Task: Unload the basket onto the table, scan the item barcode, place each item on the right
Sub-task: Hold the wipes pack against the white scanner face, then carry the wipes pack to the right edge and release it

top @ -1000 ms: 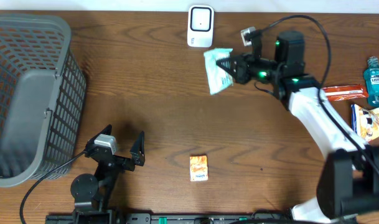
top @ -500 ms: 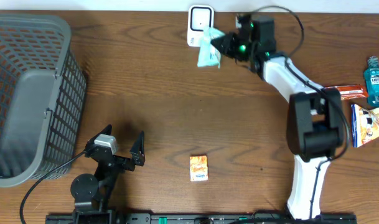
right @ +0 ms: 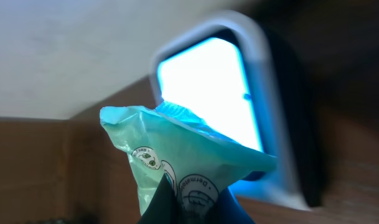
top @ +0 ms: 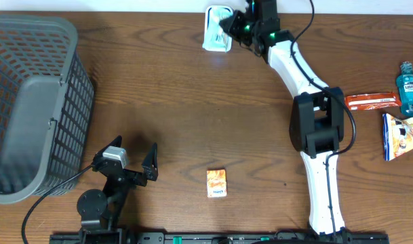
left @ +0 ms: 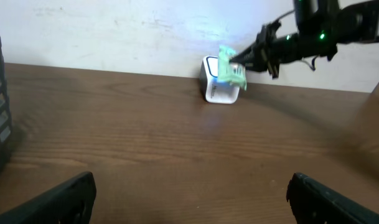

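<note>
1. Green packet, pinched at its lower edge by the clenched right gripper, hangs just before the lit scanner window
2. Likely fault: creased soft film hides or turns away the barcode (not visible here), so no read
3. Likely fault: the narrow pinch slips and the packet drops
4. Left gripper: released, empty, well apart

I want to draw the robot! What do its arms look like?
The right arm has white links with black joints, a thin black cable looping beside it and small green lights near its black right gripper. The left arm is all black, with a silver block behind the black left gripper and a black cable.
</note>
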Action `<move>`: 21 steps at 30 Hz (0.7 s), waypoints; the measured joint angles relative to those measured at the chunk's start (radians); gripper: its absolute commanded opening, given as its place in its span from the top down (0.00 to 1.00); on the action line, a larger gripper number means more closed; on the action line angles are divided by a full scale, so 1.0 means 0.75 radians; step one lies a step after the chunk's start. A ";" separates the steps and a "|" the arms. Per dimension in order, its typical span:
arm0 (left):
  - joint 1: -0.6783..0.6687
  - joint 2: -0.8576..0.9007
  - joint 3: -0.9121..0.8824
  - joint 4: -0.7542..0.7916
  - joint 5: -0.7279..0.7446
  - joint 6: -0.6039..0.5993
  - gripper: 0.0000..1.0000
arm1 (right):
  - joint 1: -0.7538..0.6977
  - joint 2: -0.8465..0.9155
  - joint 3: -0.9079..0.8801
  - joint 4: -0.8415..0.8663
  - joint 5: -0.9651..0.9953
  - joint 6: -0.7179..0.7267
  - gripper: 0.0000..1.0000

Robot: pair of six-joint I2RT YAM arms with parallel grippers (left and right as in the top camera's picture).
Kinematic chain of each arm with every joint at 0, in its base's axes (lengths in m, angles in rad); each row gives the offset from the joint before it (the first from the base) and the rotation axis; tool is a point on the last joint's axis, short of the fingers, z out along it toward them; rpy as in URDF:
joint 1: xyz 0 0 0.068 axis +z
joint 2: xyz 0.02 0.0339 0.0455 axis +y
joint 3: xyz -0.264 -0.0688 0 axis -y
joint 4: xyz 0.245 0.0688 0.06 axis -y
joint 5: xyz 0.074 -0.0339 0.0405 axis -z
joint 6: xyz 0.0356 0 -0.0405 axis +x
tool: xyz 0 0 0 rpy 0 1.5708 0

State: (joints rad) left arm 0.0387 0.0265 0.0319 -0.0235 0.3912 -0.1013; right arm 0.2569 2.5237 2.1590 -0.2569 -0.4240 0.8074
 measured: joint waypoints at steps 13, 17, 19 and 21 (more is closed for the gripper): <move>0.000 0.000 0.000 0.001 0.000 0.000 0.02 | -0.007 0.015 0.120 -0.227 -0.015 -0.015 0.99; 0.000 0.000 0.000 0.000 0.000 0.000 0.02 | -0.034 0.009 0.198 -0.431 -0.041 -0.091 0.99; 0.000 0.000 0.000 0.000 0.000 -0.001 0.02 | -0.075 -0.019 0.203 -0.590 -0.016 -0.143 0.99; 0.000 0.000 0.000 0.001 0.000 0.000 0.02 | -0.124 -0.044 0.203 -0.708 0.028 -0.173 0.99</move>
State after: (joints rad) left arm 0.0387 0.0265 0.0319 -0.0231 0.3912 -0.1013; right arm 0.1642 2.4908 2.3116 -0.7876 -0.4026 0.6777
